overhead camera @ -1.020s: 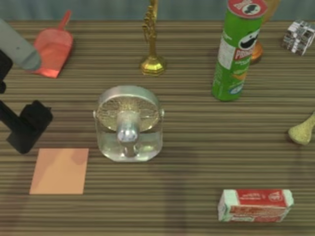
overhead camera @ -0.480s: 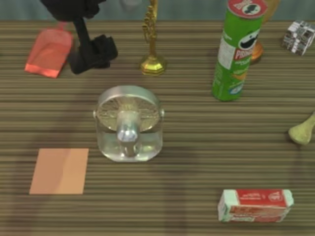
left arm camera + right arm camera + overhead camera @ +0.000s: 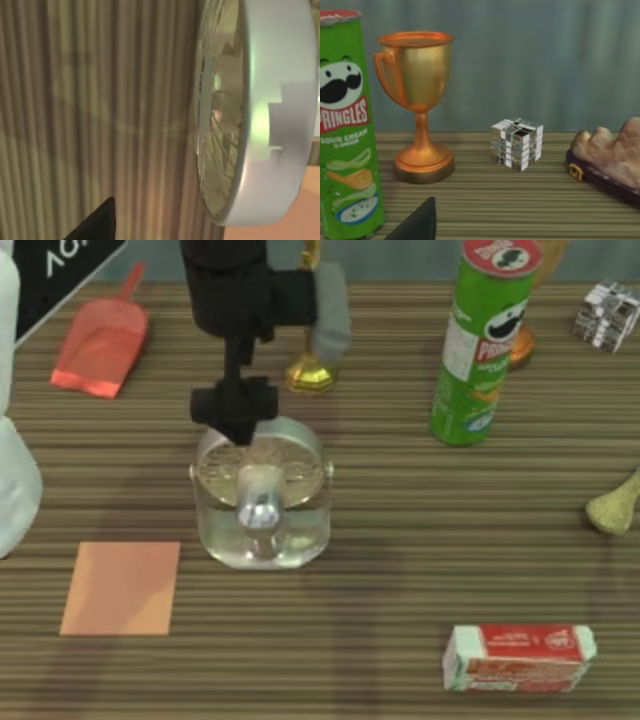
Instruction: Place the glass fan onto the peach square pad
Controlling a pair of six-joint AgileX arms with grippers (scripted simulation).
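The clear silvery glass fan (image 3: 262, 495) stands mid-bench, with the flat peach square pad (image 3: 121, 587) apart at its left. The left claw (image 3: 234, 412) hangs over the fan's far rim; its opening cannot be told. A gold candlestick (image 3: 309, 365) stands just behind. The right wrist view clearly shows the gold trophy cup (image 3: 418, 102).

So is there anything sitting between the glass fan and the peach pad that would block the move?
Nothing visible does. In the top view the glass fan stands mid-table and the peach square pad lies toward the table's left and nearer edge, with only bare striped table between them. The left gripper hangs over the fan's far rim.
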